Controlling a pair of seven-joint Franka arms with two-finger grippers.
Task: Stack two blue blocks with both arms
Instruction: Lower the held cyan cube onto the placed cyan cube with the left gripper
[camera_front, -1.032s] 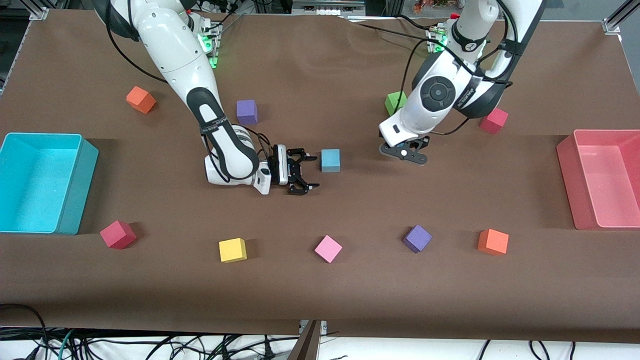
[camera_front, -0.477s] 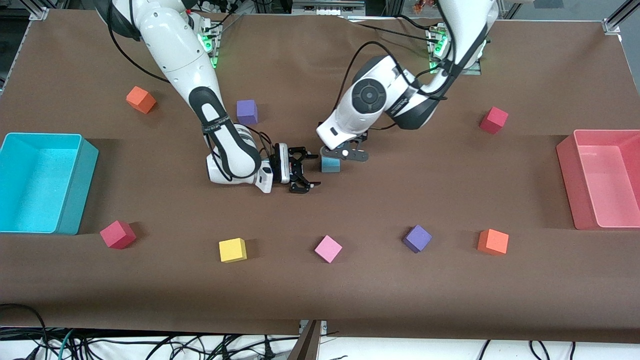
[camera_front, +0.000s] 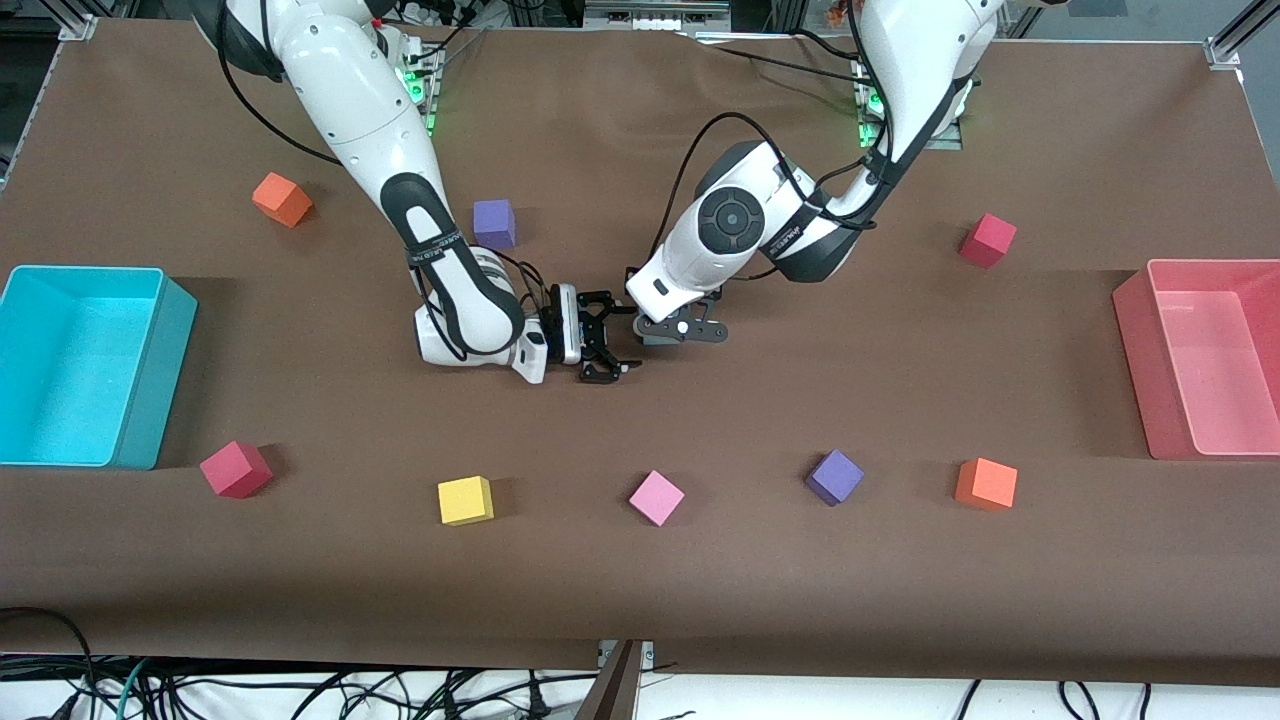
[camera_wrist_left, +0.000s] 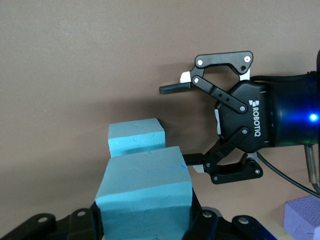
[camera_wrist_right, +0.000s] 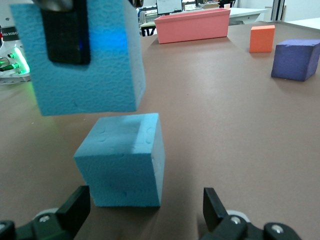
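Note:
One sky-blue block (camera_wrist_left: 136, 137) rests on the brown table mid-way between the arms, also seen in the right wrist view (camera_wrist_right: 125, 160). A second blue block (camera_wrist_left: 145, 197) hangs just above it, slightly offset with a small gap, and my left gripper (camera_front: 680, 328) is shut on it. In the right wrist view the held block (camera_wrist_right: 100, 75) shows a black pad (camera_wrist_right: 65, 32) pressed on its face. My right gripper (camera_front: 625, 340) lies low and open at the resting block, its fingers (camera_wrist_right: 75, 207) apart with the block straight ahead between them.
Loose cubes ring the middle: purple (camera_front: 494, 223), orange (camera_front: 281, 199), red (camera_front: 987, 240), and nearer the camera red (camera_front: 235, 468), yellow (camera_front: 465, 500), pink (camera_front: 656, 497), purple (camera_front: 834, 476), orange (camera_front: 986, 484). A turquoise bin (camera_front: 150, 400) and a pink bin (camera_front: 1135, 340) stand at the ends.
My left arm has swung toward the right arm's end with its blue block and now holds it over the resting block. The right gripper has barely moved.

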